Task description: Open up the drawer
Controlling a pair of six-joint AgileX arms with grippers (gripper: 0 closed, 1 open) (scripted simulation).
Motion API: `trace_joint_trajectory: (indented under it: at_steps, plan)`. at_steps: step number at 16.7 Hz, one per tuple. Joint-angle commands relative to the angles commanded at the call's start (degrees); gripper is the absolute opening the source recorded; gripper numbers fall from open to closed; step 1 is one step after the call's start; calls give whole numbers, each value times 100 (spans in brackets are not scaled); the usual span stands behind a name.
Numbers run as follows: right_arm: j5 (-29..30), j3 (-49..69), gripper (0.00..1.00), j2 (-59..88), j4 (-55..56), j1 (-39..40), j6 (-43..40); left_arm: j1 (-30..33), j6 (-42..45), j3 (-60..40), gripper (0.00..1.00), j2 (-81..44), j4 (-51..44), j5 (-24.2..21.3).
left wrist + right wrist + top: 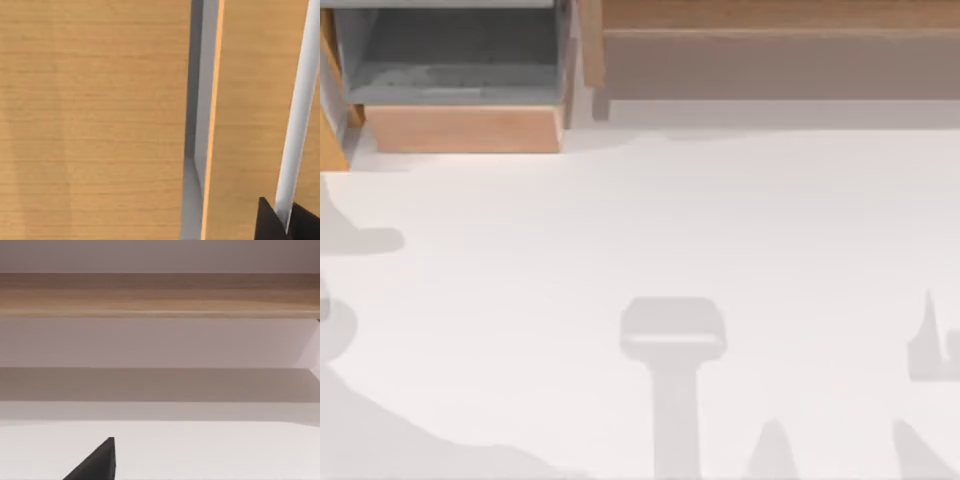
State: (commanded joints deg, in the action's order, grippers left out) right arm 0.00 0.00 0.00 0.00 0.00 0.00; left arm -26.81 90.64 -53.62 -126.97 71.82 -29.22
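No readable text or labels.

White table (pixel 650 230) carries a wooden cabinet (pixel 770 45) along its far edge, the drawer (pixel 460 90) at the extreme left standing pulled out over the surface, mostly out of view, its side grey

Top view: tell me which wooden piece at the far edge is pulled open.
The drawer at the extreme left: its orange edge stands forward, baring a grey side behind. The long wooden piece at the right has none.
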Motion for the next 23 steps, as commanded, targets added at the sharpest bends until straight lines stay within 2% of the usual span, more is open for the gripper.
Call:
trace_joint_trajectory:
  at_steps: [4,10,15,23]
  plan:
    - [0,0,100,0,0,0,0,-94,3,206,0,101,128,-75]
    - [0,0,100,0,0,0,0,-503,24,1337,0,550,718,-496]
    - [0,0,100,0,0,0,0,-515,39,1361,0,557,750,-521]
    - [0,0,100,0,0,0,0,-1223,74,2564,0,1020,1431,-1217]
